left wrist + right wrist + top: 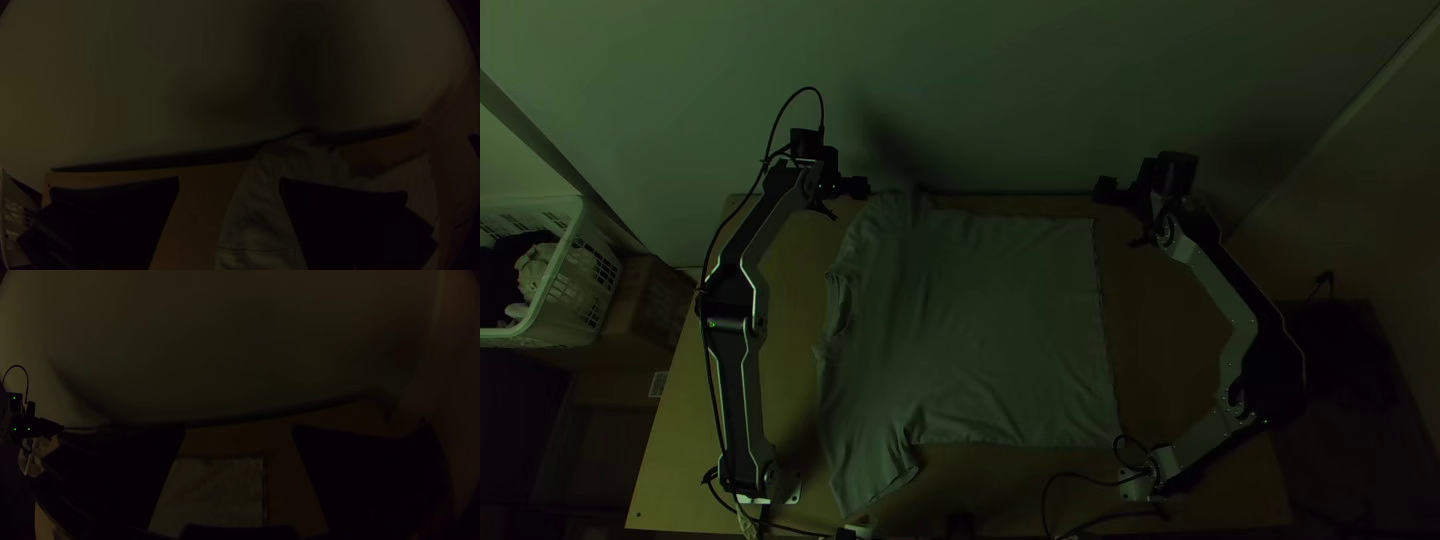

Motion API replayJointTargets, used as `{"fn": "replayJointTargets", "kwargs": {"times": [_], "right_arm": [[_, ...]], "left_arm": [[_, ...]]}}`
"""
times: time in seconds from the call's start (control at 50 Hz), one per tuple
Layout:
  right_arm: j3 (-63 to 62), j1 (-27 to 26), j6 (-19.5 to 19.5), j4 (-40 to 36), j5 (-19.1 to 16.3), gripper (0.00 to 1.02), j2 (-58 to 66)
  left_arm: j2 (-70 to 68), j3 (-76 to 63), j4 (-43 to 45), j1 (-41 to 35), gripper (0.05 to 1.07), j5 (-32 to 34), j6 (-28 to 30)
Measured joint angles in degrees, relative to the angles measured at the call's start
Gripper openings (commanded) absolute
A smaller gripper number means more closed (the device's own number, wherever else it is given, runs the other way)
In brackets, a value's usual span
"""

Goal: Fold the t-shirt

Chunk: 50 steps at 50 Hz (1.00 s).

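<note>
The t-shirt [1000, 330] lies spread across the middle of the desk [1170, 345], sleeves toward its far and near edges; no fold is evident; all folding appears outstanding; left arm [742, 400] and right arm [1225, 285] both have jaws spread, pinching nothing.

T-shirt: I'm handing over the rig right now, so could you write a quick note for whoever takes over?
Left end effector: open, empty, near the table's far edge.
Right end effector: open, empty, also near the far edge.
T-shirt: spread on the table, collar toward the left arm, hem toward the right; slightly wrinkled.
Done: laid out; no fold visible in the body.
Left: probably sleeves in, then the body.
</note>
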Motion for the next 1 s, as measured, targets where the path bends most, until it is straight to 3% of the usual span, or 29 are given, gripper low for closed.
{"fn": "replayJointTargets", "kwargs": {"times": [0.58,0.66,0.94,1.0], "right_arm": [[4.87,0.00,3.26,-6.27,0.00,0.99,5.62],[5.07,0.00,3.30,-6.58,0.00,0.99,5.77],[5.44,0.00,3.93,-7.50,-0.02,0.98,5.84],[5.49,0.00,4.11,-7.63,0.00,0.95,5.84]], "left_arm": [[7.65,1.29,-0.33,-1.16,1.01,-0.04,1.33],[8.13,1.49,-0.33,-1.38,0.95,-0.07,1.57],[9.97,2.19,-0.09,-1.86,0.95,-0.20,2.64],[10.14,2.40,-0.09,-1.86,0.81,-0.22,2.64]]}}
